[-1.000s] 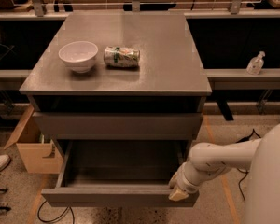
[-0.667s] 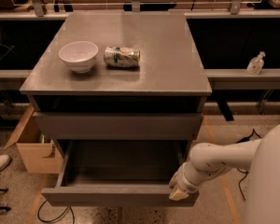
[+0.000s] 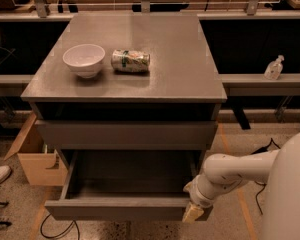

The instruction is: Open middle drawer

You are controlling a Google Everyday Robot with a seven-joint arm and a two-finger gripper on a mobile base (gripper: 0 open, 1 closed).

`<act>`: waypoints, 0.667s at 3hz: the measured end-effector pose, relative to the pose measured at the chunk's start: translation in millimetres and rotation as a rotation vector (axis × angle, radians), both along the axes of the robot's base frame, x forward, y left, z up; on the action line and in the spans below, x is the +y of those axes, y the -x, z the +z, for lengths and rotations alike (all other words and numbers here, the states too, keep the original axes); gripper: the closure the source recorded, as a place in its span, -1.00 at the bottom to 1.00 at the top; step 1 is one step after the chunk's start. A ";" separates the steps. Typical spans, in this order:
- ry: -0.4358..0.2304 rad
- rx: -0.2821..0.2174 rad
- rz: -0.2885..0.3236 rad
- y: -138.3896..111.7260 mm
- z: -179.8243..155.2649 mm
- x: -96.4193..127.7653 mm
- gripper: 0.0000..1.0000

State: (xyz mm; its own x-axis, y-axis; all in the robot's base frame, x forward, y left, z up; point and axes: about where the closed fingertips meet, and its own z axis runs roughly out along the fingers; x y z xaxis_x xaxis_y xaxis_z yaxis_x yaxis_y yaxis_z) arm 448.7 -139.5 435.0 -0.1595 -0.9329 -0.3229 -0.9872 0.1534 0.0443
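Camera view: the grey cabinet (image 3: 175,59) fills the middle of the scene. The middle drawer (image 3: 125,209) stands pulled well out toward 6 o'clock, its grey box interior open to view below the upper drawer front (image 3: 125,134), which sits flush with the cabinet. The gripper (image 3: 194,213) is at the right end of the middle drawer's front panel, at about 5 o'clock from the cabinet's centre, touching or overlapping that corner. A pale tip shows against the panel, but the jaws are wide open, not closed on the panel. The white arm (image 3: 230,171) reaches in from 4 o'clock.

On the cabinet top, toward 10 o'clock, a white bowl (image 3: 84,60) stands upright, and just beside it at its 3 o'clock a green and white can (image 3: 130,61) lies on its side. A cardboard box (image 3: 37,166) sits on the floor at the cabinet's 8 o'clock. What looks like a small clear bottle (image 3: 273,68) stands on a ledge at 3 o'clock.
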 end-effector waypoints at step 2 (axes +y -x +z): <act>0.000 0.001 0.001 0.5 -0.5 0.3 -1.00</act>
State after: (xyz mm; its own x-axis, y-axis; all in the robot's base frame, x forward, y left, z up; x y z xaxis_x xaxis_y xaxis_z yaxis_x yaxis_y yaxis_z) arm 448.2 -139.2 434.5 -0.1592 -0.9330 -0.3229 -0.9872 0.1526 0.0456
